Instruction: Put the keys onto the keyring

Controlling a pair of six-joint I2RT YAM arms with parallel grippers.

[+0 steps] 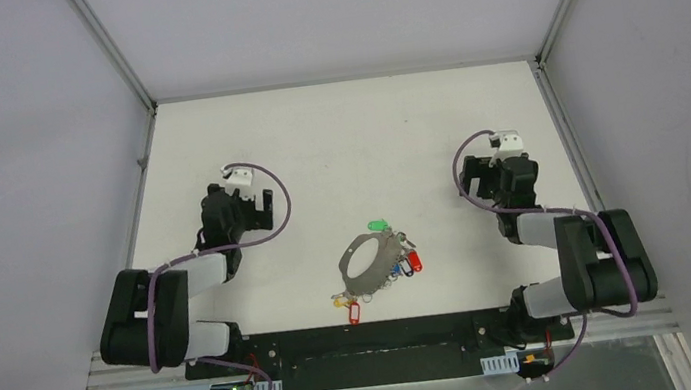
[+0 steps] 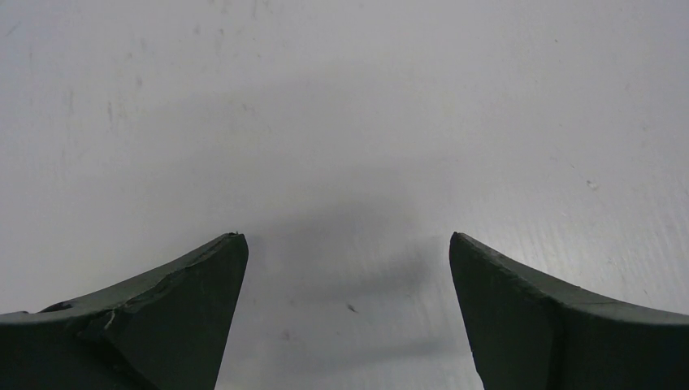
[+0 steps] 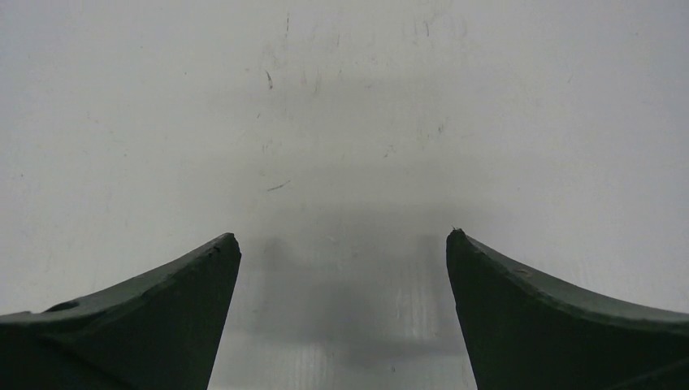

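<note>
The keyring, a broad grey loop, lies flat on the white table near its front middle. A green-tagged key lies at the loop's far edge. A blue-tagged key sits in a cluster at the loop's right side. Whether either is threaded on the loop is too small to tell. My left gripper is moving well left of the ring, open; its wrist view shows the left gripper over bare table. My right gripper is moving on the right, open, and the right gripper is over bare table too.
Red-tagged keys and a yellow-tagged one lie around the loop's near side. Grey walls enclose the table on the left, back and right. The arm bases stand on a black rail at the near edge.
</note>
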